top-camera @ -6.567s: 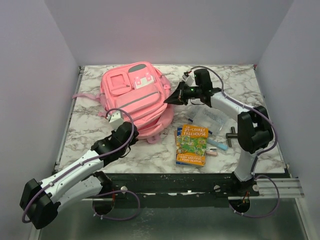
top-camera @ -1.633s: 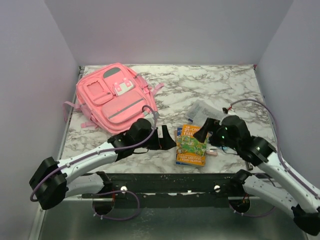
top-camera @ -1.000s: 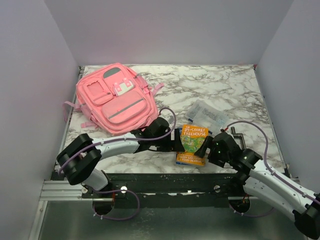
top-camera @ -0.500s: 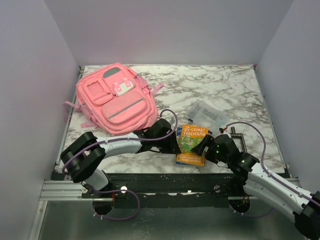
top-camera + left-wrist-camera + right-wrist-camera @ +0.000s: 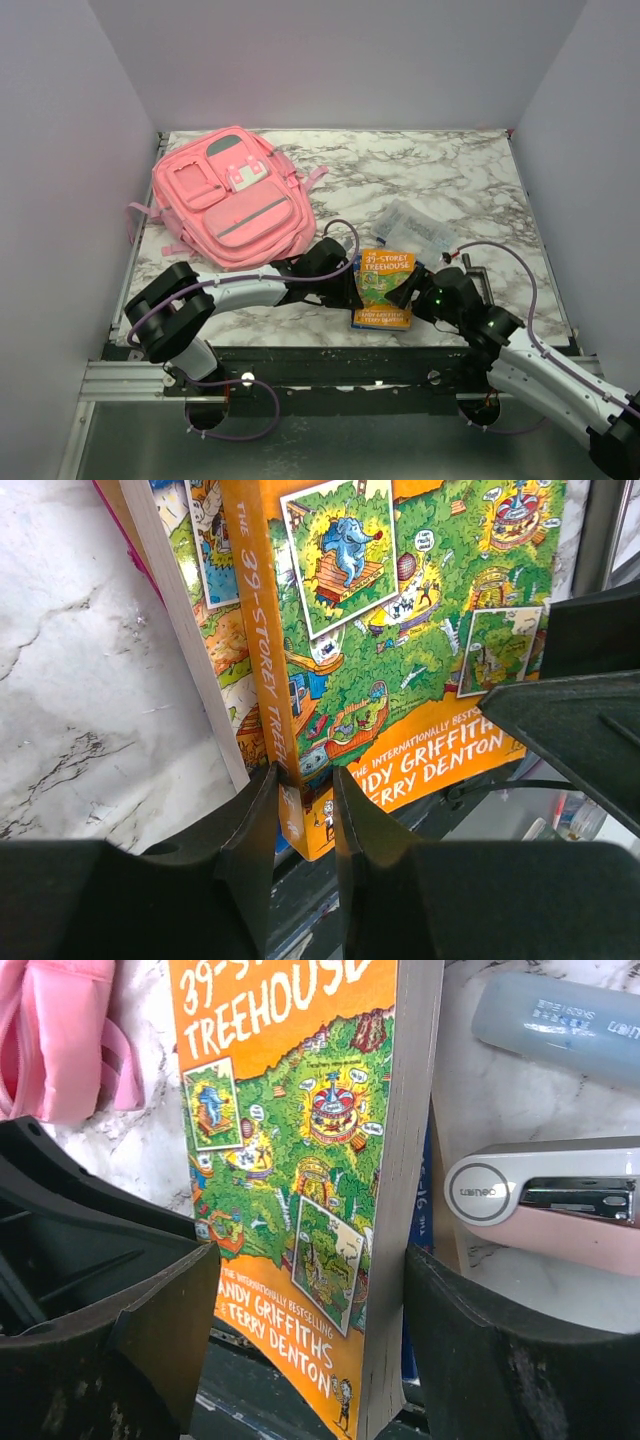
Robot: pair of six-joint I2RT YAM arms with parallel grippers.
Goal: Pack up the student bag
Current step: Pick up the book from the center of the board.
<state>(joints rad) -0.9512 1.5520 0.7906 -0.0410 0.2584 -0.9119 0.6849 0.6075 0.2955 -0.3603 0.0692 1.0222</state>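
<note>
The student bag [image 5: 230,205], a pink backpack, lies flat at the back left of the table; its strap [image 5: 60,1040] shows in the right wrist view. An orange paperback [image 5: 385,290] tops a small stack at the table's front edge. My left gripper [image 5: 350,290] is shut on the near corner of that paperback's spine [image 5: 272,730], one finger on each side [image 5: 305,810]. My right gripper [image 5: 405,292] stands open astride the paperback's near end [image 5: 310,1330]. Its right finger [image 5: 500,1350] is close beside the page edge.
A second book [image 5: 215,610] lies under the orange one. A pink and white stapler-like device [image 5: 540,1200] and a grey-blue tube [image 5: 560,1025] lie right of the books. A clear plastic pouch [image 5: 415,228] sits behind them. The table's front edge runs just below both grippers.
The left gripper has closed on the orange book's spine. The right gripper has crept toward the book and its jaws have narrowed somewhat. The bag has stayed put.
</note>
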